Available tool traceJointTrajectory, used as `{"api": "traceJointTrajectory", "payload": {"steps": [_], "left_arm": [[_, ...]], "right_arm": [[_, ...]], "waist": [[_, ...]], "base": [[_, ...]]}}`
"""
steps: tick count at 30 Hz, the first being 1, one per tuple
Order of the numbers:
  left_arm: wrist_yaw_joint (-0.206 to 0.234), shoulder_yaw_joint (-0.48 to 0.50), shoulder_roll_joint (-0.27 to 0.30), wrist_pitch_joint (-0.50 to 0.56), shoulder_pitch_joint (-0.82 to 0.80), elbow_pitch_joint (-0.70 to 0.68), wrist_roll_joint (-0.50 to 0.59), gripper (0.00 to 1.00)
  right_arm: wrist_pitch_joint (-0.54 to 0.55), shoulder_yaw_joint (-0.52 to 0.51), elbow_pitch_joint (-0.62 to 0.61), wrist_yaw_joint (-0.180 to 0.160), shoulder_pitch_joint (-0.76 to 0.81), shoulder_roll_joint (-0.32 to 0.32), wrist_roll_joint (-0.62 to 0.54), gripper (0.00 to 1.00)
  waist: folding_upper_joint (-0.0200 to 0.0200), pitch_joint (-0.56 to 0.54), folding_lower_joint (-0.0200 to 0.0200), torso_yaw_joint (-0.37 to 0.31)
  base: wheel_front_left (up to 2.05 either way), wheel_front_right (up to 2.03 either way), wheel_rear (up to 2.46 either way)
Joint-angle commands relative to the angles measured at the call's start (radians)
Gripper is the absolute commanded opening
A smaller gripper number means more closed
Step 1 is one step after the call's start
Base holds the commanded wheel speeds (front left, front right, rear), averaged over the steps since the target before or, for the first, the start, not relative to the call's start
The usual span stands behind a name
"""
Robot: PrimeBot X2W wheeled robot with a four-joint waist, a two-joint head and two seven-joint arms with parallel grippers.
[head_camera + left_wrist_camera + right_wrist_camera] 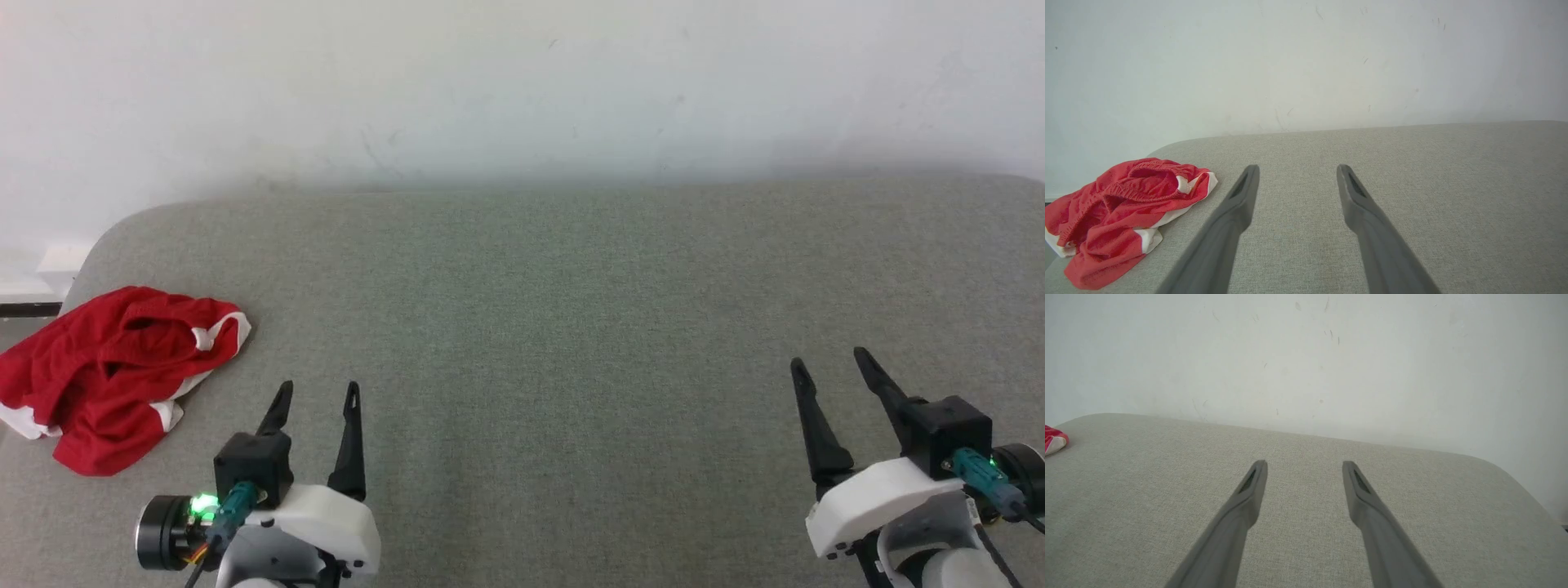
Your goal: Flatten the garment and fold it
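Wall: pale, scuffed, running behind the whole work area. Work surface: a broad grey fabric-covered pad with rounded far corners, bare across its middle and right, and judged roomy enough for spreading and folding. Garment: red thin-cloth shorts with white trim, lying in a crumpled heap at the far left edge of the surface, partly over its rounded corner. The legs are bunched over one another and the gathered waistband is turned up and open; no printed lettering can be made out in the folds. Left gripper: fingers spread apart, holding nothing, hovering over the pad just right of the heap and not touching it. Right gripper: fingers likewise apart and empty, over the bare right side and well away from the cloth. Progress, as judged: none of the task is done. The shorts are neither flattened nor folded, and neither tool has hold of them. Remaining: take up the heap, bring it toward the open middle, spread it flat with the legs separated, then fold.
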Motion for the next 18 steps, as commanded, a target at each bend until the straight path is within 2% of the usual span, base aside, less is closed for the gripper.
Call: {"api": "traceJointTrajectory", "payload": {"steps": [1,18], "left_arm": [[0.012,-0.007,0.001,-0.011,-0.008,-0.002,0.001,1.00],[0.059,-0.032,0.005,-0.047,-0.028,-0.011,-0.001,1.00]], "right_arm": [[-0.010,-0.006,-0.009,0.000,0.000,0.001,0.008,1.00],[-0.046,-0.020,-0.048,-0.001,0.007,0.001,0.017,1.00]], "waist": [[0.0000,0.001,0.0000,0.001],[0.0000,0.015,0.0000,0.055]], "base": [[0.00,0.00,0.00],[0.00,0.00,0.00]]}}
